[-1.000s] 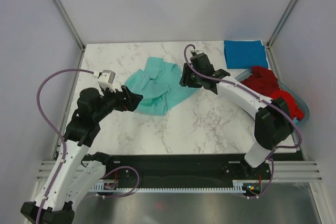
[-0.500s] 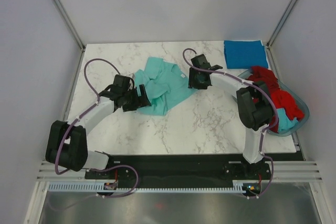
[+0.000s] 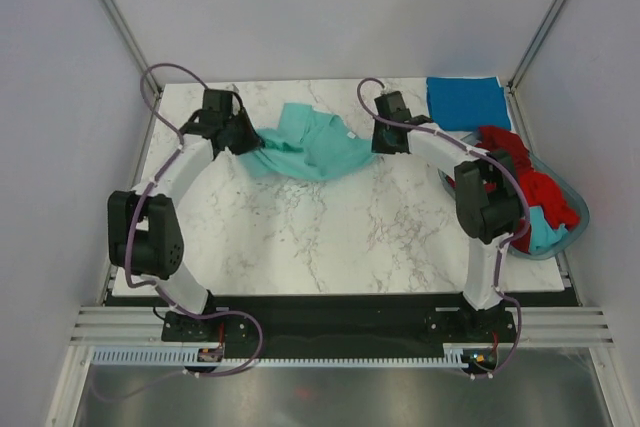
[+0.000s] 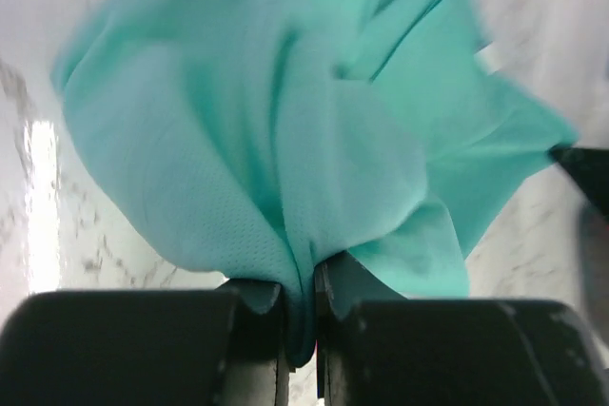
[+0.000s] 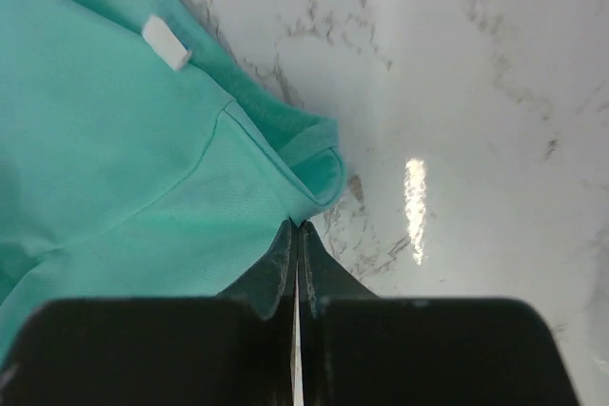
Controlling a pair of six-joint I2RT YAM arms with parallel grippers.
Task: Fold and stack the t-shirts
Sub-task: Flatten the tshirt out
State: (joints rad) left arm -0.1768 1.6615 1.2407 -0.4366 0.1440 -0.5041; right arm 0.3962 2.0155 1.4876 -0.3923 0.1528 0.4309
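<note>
A light teal t-shirt (image 3: 310, 152) lies bunched on the far part of the marble table (image 3: 330, 237), stretched between my two grippers. My left gripper (image 3: 245, 137) is shut on its left side, and a thick fold of teal cloth (image 4: 285, 140) is pinched between the jaws (image 4: 303, 301). At the shirt's right end my right gripper (image 3: 378, 142) is shut, its tips (image 5: 297, 227) nipping the hem just below the collar and its white label (image 5: 166, 43). A folded blue t-shirt (image 3: 468, 102) lies flat at the far right corner. Red t-shirts (image 3: 515, 172) are heaped in the basket.
The translucent blue-grey basket (image 3: 578, 215) stands at the right edge and also holds a bit of teal cloth (image 3: 536, 232). White walls and frame posts close in the table at the back and both sides.
Both grippers have closed on the teal shirt. The left arm moved toward the far edge and the right arm moved back, drawing the shirt wider across the far part of the table.
</note>
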